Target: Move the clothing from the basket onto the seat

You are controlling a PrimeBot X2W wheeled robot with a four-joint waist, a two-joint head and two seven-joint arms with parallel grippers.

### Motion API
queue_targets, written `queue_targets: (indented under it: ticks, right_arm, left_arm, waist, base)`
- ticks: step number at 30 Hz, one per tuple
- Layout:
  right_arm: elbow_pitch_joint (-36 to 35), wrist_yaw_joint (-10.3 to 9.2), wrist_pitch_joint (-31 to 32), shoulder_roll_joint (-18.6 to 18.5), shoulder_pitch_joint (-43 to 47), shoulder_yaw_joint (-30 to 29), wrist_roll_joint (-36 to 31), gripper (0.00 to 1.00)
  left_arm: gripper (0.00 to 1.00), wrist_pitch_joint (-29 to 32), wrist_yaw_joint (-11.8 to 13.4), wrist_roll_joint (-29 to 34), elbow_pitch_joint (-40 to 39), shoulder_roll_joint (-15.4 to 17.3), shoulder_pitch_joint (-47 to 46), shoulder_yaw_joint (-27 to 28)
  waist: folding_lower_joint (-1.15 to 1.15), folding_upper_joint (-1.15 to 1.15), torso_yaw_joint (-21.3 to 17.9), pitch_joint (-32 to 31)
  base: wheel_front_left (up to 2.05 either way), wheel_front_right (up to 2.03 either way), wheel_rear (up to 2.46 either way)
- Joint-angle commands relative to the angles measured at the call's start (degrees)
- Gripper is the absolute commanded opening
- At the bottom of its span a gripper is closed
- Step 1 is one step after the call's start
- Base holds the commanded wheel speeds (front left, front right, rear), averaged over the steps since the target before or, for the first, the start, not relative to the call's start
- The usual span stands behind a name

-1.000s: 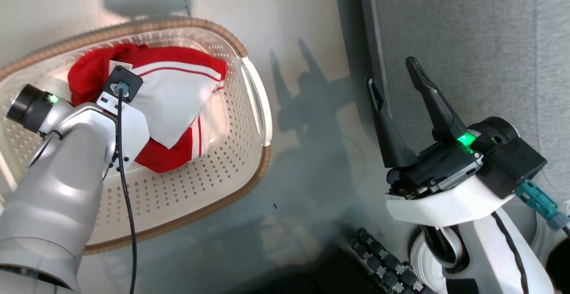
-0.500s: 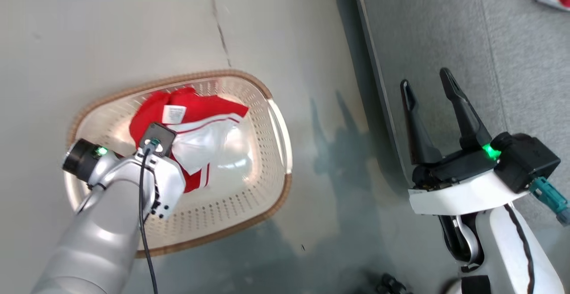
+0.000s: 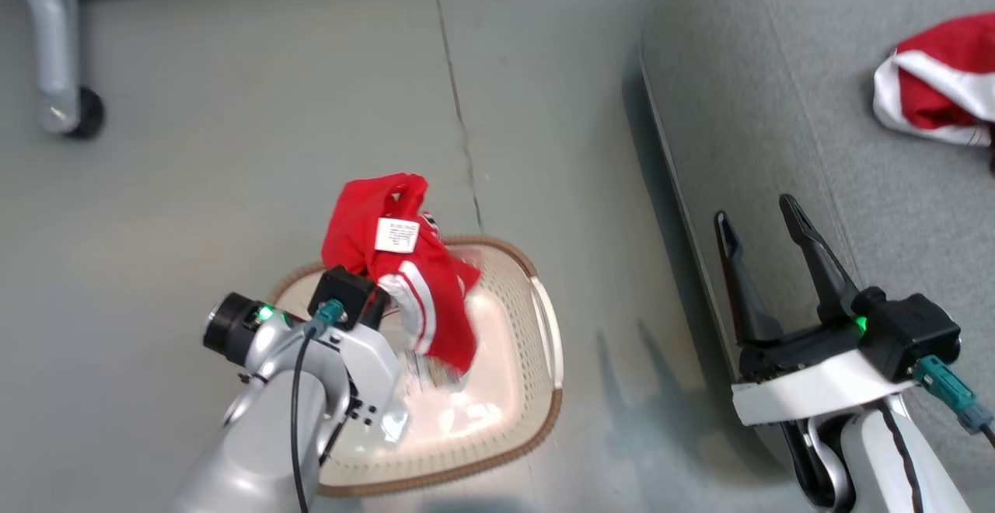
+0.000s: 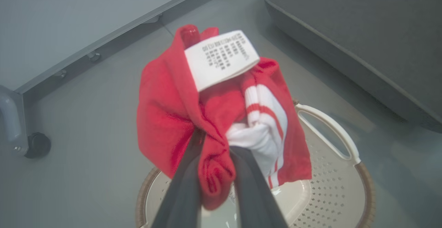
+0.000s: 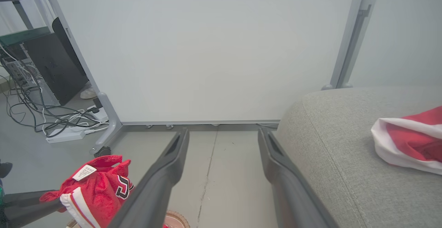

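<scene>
Two red garments in sight. First: bright red sports shorts with white stripe trim and a white care label [image 3: 404, 280], bunched and pinched between the dark fingers of the left gripper [image 4: 217, 148], jaws pressed onto a fold of red and white cloth. The bundle hangs over the cream-white perforated plastic laundry basket with brown woven-look rim [image 3: 509, 319], label uppermost. Cannot tell whether the lowest fold is clear of the basket's bottom. No other clothing shows on the part of the basket's bottom that is in view.

Second: a red garment with a broad white band [image 3: 933, 85], lying crumpled on the large grey fabric-upholstered seat cushion [image 3: 777, 93], toward its far right in the head view.

Right gripper [image 3: 754, 210]: fingers spread wide, nothing between them, poised over the seat's near rounded edge, well apart from both garments.

Basket stands on the smooth grey floor [image 3: 233, 148], near the seat's side but not touching it. A grey metal leg on a black castor [image 3: 54, 54] stands at the far left, under a pale partition panel [image 5: 207, 48].
</scene>
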Motion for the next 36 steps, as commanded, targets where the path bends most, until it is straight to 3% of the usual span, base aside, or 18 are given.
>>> queue_targets:
  ticks: [1, 10, 16, 28, 36]
  right_arm:
    - [0.3, 0.01, -0.3, -0.6, 1.0, -0.3, 0.0, 1.00]
    - [1.5, 0.01, -0.3, -2.0, 6.1, 0.1, 1.1, 1.00]
    - [2.0, 0.01, -0.3, -2.3, 8.6, 0.7, 1.6, 1.00]
    - [1.4, 0.01, -0.3, -3.6, 11.8, 1.8, 1.9, 1.00]
    - [0.9, 0.01, -0.3, -3.5, 11.8, 1.6, 2.0, 1.00]
  left_arm:
    - [0.00, -0.3, 0.6, -0.5, -1.9, 0.2, 1.6, 0.5]
    - [0.00, -0.3, 3.5, -1.5, -23.5, 2.1, 13.5, 6.7]
    - [0.00, -0.3, 3.9, -0.1, -38.7, 2.1, 19.8, 10.8]
    - [0.00, -0.2, 1.1, -2.3, -61.6, -0.5, 24.1, 18.7]
    - [0.00, -0.2, -0.2, -3.7, -70.5, -0.8, 23.6, 16.6]
  waist:
    - [0.00, 0.00, 3.2, -6.3]
    - [0.00, 0.00, 6.0, -16.1]
    - [0.00, 0.00, 7.3, -20.3]
    - [0.00, 0.00, 8.6, -24.2]
    - [0.00, 0.00, 7.9, -24.3]
  base:
    - [0.00, 0.00, 0.00]
    - [0.00, 0.00, 0.00]
    - [0.00, 0.00, 0.00]
    - [0.00, 0.00, 0.00]
    - [0.00, 0.00, 0.00]
